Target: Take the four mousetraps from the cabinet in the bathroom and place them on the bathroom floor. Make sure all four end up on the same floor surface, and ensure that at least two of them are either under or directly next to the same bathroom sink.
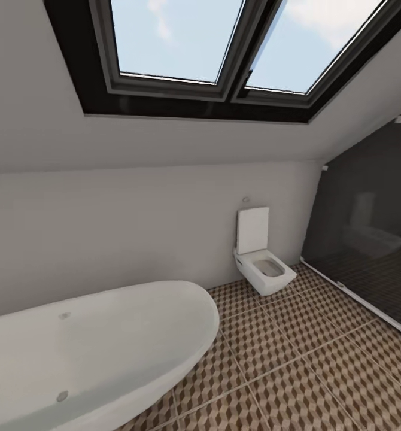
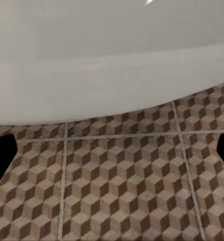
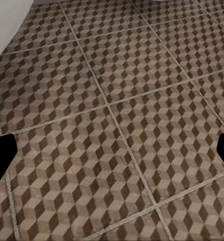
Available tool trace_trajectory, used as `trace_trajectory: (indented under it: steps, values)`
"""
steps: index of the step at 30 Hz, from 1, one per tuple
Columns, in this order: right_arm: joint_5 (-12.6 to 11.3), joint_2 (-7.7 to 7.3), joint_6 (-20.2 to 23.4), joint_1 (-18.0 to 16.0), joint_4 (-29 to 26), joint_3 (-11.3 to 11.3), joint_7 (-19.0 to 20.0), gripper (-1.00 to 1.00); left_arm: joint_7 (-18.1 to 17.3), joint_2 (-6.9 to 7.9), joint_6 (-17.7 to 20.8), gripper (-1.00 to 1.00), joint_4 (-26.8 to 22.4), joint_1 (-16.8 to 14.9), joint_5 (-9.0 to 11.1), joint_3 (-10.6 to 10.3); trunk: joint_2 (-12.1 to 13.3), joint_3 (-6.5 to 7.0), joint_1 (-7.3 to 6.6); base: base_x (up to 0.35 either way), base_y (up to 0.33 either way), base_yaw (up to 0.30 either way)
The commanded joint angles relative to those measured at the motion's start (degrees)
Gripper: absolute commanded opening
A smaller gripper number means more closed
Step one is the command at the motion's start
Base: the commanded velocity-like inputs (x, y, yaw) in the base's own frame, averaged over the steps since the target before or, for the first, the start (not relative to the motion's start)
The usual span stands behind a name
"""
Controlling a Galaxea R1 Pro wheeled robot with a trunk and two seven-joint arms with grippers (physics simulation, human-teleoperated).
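I saw open bathroom floor [image 1: 296, 359] btwn tub [image 1: 105, 347] rim and toilet [image 1: 263, 269]; glass partition [image 1: 368, 239] bounded right side. Both grippers' fingertips sat wide apart, holding nothing

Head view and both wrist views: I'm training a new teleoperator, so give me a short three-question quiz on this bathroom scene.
1. True or false: the toilet lid is raised.
2. Multiple choice: what lies at the head view's lower left? A) a wooden cabinet B) a white bathtub C) a sink
3. Fill in: in the left wrist view, the left gripper looks at the bathroom floor and the curved white side of the ____.

Key: 1 true. 2 B. 3 bathtub. The right gripper faces cube-pattern tiles too; both pairs of jaws stand apart with nothing between them.
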Motion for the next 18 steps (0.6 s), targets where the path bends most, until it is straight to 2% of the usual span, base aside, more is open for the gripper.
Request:
trace_trajectory:
  steps: [1,11,18]
  values:
    - [0.3,0.01,-0.2,-0.1,0.1,0.1,-0.3,1.00,0.1,-0.03,-0.2,1.00,0.2,0.0,0.3,-0.5,0.0,-0.02,0.02,0.000,0.000,-0.300]
    - [0.1,0.01,-0.5,-0.1,0.2,0.1,-0.2,1.00,0.1,-0.37,-0.2,1.00,0.2,0.0,0.3,-0.5,0.0,-0.02,0.02,0.000,0.000,-0.300]
    - [0.0,-0.07,-0.6,-0.1,0.3,0.1,-0.2,1.00,0.2,0.07,0.0,1.00,0.2,0.0,0.4,-0.4,0.0,-0.02,0.02,0.000,0.000,-0.300]
